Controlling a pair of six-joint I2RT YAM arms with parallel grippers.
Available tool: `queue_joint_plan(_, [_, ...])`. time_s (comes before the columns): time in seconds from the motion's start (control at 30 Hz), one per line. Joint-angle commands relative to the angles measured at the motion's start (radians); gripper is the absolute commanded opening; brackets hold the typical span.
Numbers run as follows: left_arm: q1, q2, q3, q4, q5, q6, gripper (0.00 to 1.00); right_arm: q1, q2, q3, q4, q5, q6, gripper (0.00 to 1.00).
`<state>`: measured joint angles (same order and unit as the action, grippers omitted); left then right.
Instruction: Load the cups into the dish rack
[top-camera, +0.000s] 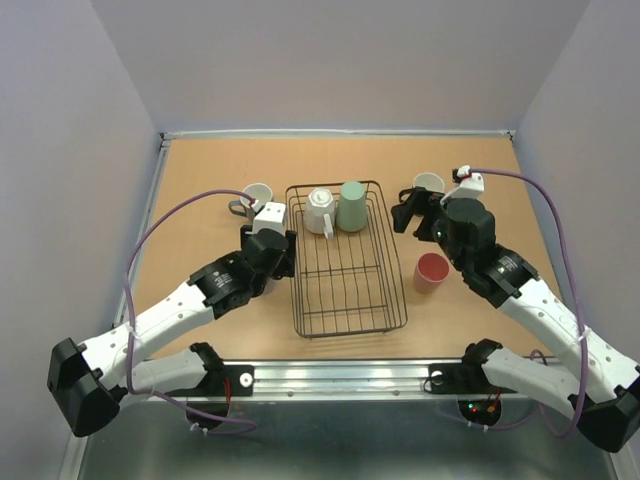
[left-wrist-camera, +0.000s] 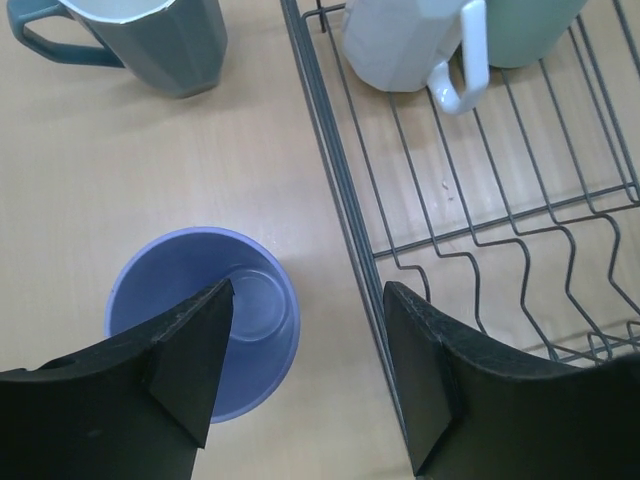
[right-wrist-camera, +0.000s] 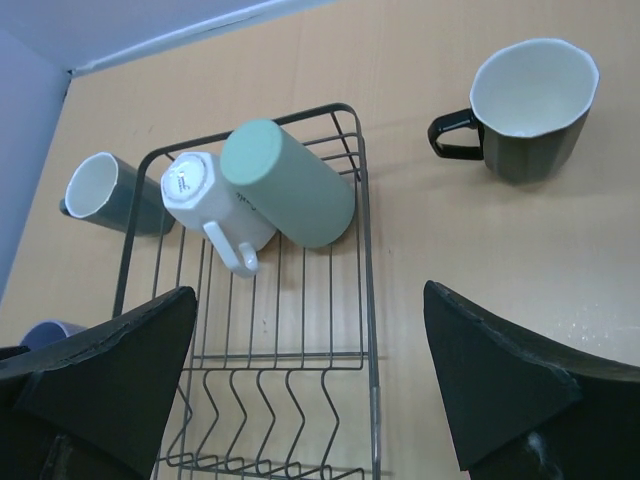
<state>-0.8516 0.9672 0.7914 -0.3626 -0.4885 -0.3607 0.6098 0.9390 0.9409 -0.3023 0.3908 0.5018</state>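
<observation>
Cups in the rectangular dark wire dish rack are a white mug and a green handleless tumbler, both bottom up at its far end. A grey mug stands on the wooden table to the rack's left, and a black mug with cream inside and a red-pink tumbler stand to its right. The left gripper is spread wide at an upright lavender tumbler just left of the rack, one finger over its mouth, while the right gripper hangs with fingers wide apart near the black mug.
</observation>
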Motion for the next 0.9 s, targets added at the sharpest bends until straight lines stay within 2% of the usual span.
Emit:
queue_joint_plan(0.0, [0.045, 0.039, 0.017, 0.001, 0.013, -0.012, 0.71, -0.001, -0.071, -0.043, -0.02, -0.024, 0.04, 1.0])
queue_joint_plan(0.33, [0.114, 0.108, 0.019, 0.007, 0.076, 0.002, 0.64, -0.002, -0.111, -0.077, -0.044, -0.017, 0.032, 1.0])
queue_joint_plan(0.47, [0.117, 0.117, 0.016, 0.01, 0.085, 0.002, 0.55, -0.002, -0.121, -0.088, -0.05, -0.007, 0.026, 1.0])
queue_joint_plan(0.57, [0.118, 0.137, 0.014, 0.016, 0.11, 0.003, 0.43, -0.002, -0.128, -0.102, -0.051, -0.016, 0.026, 1.0])
queue_joint_plan(0.77, [0.117, 0.16, 0.014, 0.017, 0.125, 0.003, 0.36, -0.002, -0.144, -0.123, -0.061, -0.023, 0.027, 1.0])
queue_joint_plan(0.83, [0.118, 0.168, 0.014, 0.02, 0.137, 0.006, 0.3, -0.002, -0.152, -0.129, -0.064, -0.024, 0.027, 1.0])
queue_joint_plan(0.87, [0.118, 0.172, 0.012, 0.021, 0.142, 0.006, 0.23, -0.001, -0.154, -0.132, -0.066, -0.027, 0.029, 1.0])
